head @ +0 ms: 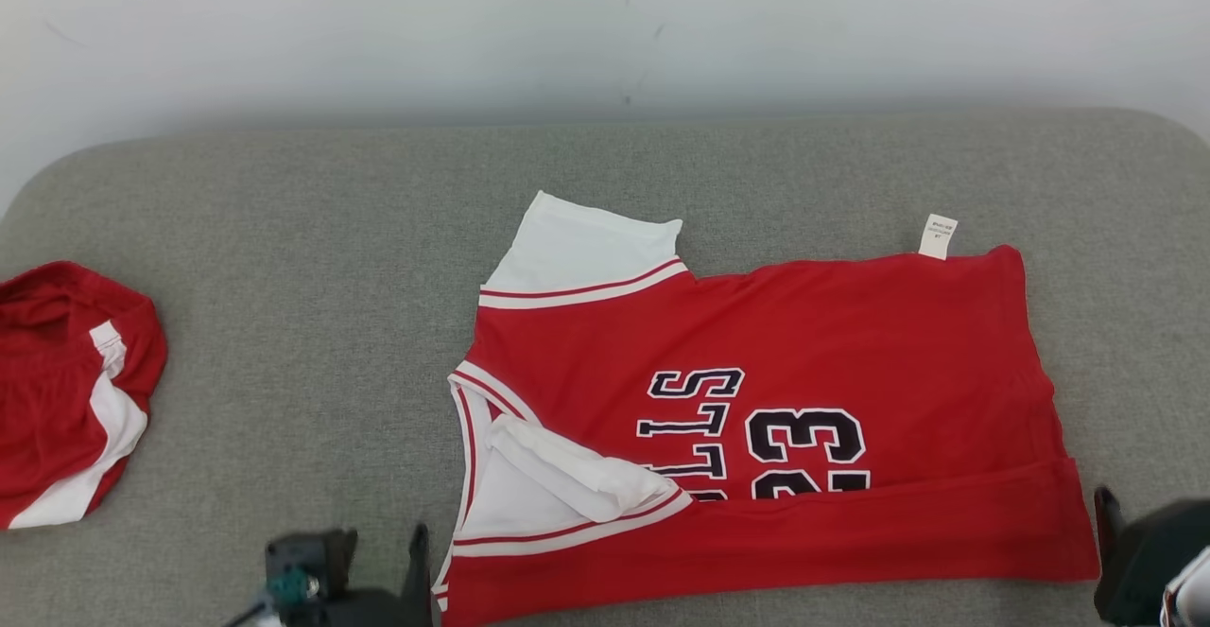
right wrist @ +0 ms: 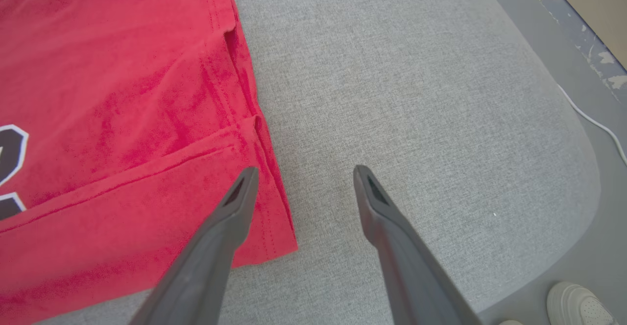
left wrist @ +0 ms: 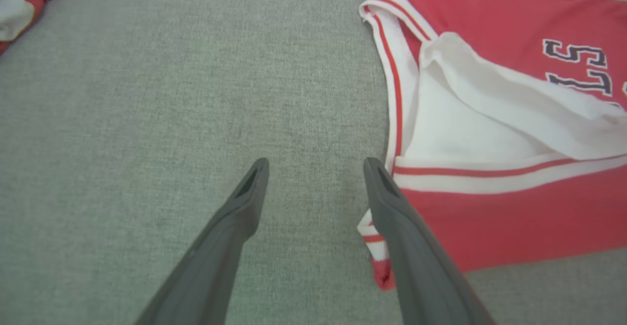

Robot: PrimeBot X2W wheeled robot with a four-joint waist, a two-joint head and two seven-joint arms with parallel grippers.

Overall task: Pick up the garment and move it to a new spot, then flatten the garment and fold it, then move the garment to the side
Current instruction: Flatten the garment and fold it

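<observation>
The garment is a red jersey with white sleeves and dark "23" lettering, lying flat on the grey padded surface, its near long edge folded up over the front. My left gripper stands open beside the jersey's sleeve end; its right finger overlaps the cloth's corner, with nothing between the fingers. My right gripper is open at the hem corner; its left finger is over the red edge and holds nothing. In the head view the left gripper shows at the bottom edge.
A second red and white piece of clothing lies bunched at the surface's left edge. A white wall runs behind. At the right the pad rounds off to the floor, where a white cable and a person's white shoe show.
</observation>
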